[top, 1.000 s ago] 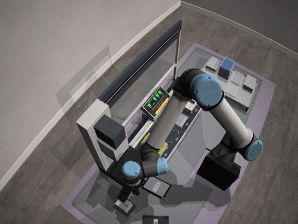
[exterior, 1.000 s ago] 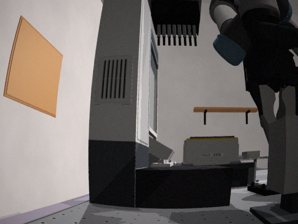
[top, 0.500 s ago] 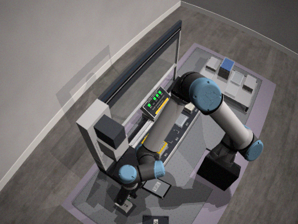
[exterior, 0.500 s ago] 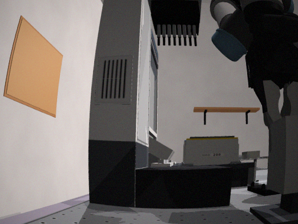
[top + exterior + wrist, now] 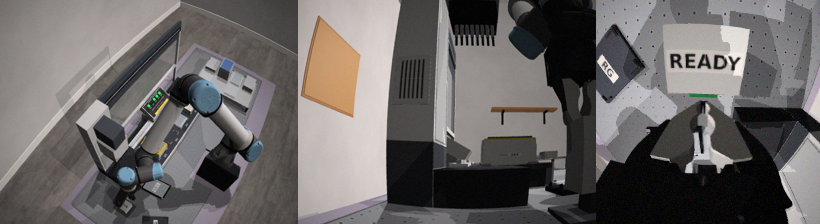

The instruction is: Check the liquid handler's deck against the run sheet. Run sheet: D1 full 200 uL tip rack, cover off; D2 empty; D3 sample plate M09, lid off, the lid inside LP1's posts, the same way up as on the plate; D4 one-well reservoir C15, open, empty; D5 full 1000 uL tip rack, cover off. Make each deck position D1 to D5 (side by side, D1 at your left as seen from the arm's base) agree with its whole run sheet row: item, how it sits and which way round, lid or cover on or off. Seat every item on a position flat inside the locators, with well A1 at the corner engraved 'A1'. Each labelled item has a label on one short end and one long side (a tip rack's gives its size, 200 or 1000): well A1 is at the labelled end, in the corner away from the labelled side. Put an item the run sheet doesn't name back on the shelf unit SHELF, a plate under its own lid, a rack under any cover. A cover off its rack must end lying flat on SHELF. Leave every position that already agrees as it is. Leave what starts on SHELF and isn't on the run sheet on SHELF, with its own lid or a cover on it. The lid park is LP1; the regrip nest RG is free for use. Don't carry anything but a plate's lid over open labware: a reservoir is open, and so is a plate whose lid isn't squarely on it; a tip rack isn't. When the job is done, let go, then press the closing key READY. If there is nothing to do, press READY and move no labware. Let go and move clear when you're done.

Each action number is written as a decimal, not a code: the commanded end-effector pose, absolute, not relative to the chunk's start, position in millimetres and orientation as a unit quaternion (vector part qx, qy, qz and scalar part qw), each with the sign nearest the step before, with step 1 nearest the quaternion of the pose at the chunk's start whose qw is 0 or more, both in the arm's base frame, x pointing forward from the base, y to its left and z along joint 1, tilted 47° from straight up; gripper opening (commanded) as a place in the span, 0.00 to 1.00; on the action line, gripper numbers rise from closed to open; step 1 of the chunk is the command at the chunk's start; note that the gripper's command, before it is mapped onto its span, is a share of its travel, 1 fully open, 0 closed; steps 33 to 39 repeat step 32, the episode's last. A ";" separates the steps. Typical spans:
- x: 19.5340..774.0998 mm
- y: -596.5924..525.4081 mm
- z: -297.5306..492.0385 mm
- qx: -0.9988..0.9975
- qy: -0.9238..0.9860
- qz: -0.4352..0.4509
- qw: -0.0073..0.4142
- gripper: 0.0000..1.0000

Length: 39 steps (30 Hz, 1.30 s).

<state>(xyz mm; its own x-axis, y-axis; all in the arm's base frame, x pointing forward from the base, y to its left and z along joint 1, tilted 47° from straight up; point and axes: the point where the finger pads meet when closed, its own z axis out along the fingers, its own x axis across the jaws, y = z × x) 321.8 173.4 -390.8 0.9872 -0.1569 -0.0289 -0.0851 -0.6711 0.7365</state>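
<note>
The READY key (image 5: 706, 60) is a white labelled block with a green bar along its near edge. In the wrist view it lies just beyond my fingertips. My gripper (image 5: 703, 102) is shut and empty, pointing down over the key's near edge. In the exterior view the fingertips (image 5: 577, 115) reach the top of the key's grey post (image 5: 580, 154). In the top view the gripper (image 5: 126, 200) is at the near left end of the table. On the deck I see the 200 uL tip rack (image 5: 161, 148) with its 200 label (image 5: 509, 151), and a sample plate (image 5: 180, 121).
The regrip nest RG (image 5: 613, 62) lies to the left of the key. A dark nest plate (image 5: 156, 187) sits near my wrist. The liquid handler's frame (image 5: 100, 134) and pipette head (image 5: 473, 21) stand close by. SHELF (image 5: 227, 83) holds a blue-covered rack (image 5: 226, 68) and other items.
</note>
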 end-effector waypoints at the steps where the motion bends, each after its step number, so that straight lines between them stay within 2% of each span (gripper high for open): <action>1: 322.4 174.8 -391.4 0.913 -0.066 -0.044 0.400 0.00; 39: 323.2 181.3 -398.5 0.913 -0.066 -0.044 0.400 0.00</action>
